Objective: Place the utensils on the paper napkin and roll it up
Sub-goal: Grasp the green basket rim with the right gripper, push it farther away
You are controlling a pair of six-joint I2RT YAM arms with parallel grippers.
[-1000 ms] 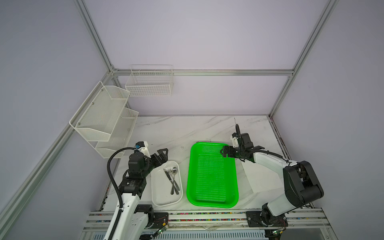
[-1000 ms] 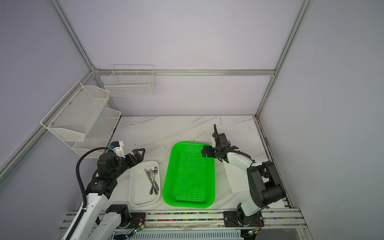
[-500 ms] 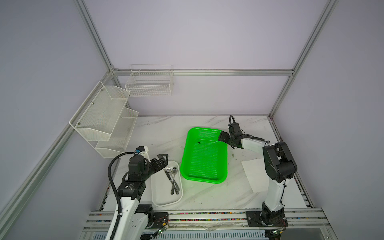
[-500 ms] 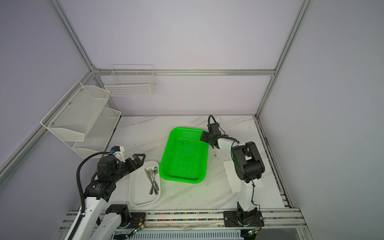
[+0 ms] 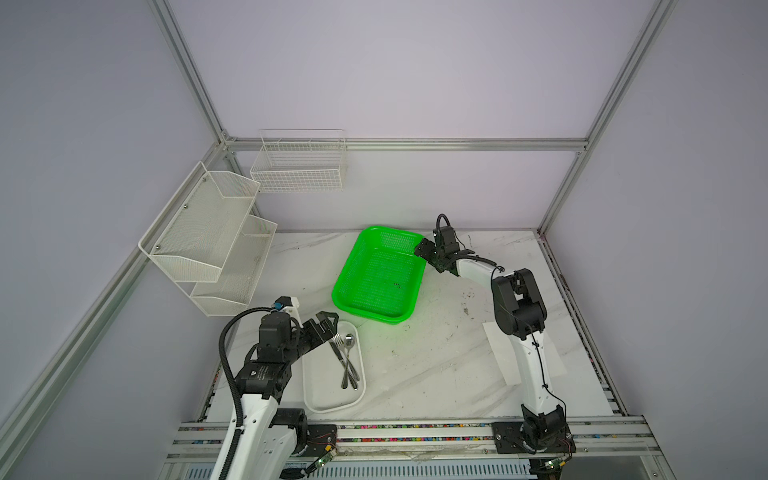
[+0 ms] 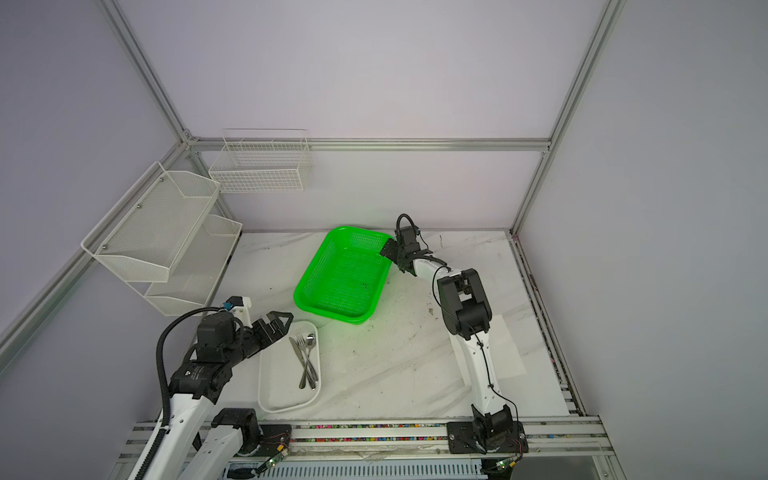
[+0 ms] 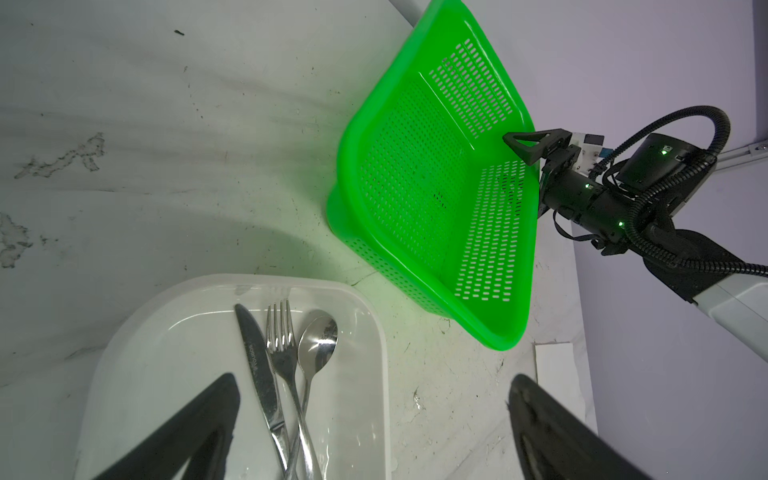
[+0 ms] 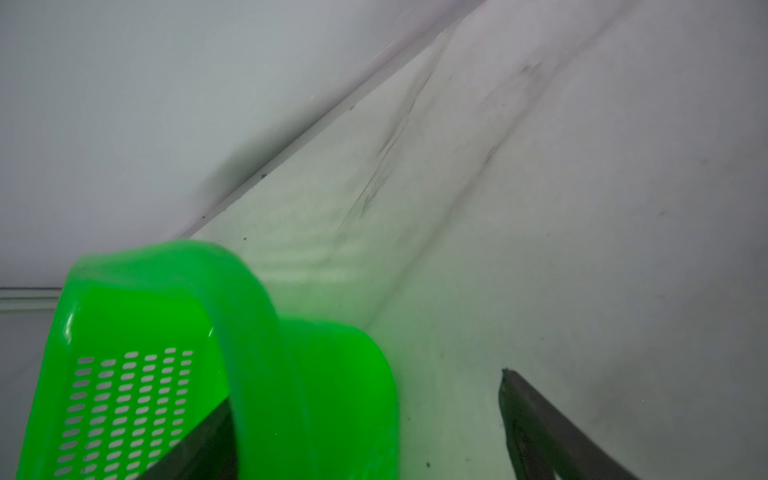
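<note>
Right claw (image 5: 426,253) stands spread astride the green basket's (image 5: 353,259) corner rim; its wrist view shows one finger inside and one clear outside. Left claw (image 5: 327,322), spread wide, hovers over the utensils (image 7: 282,357): shiny knife, fork and spoon, handles crossed, in the white tray (image 5: 324,392). Top views, unlike that wrist view, show the white paper napkin (image 5: 557,353) flat, partly under the right arm.

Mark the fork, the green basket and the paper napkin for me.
fork (image 7: 283,353): left wrist view, on the neck just below the tines.
green basket (image 5: 376,280): in a top view, on its bare perforated floor.
paper napkin (image 6: 505,353): in a top view, on its uncovered part toward the right wall.
</note>
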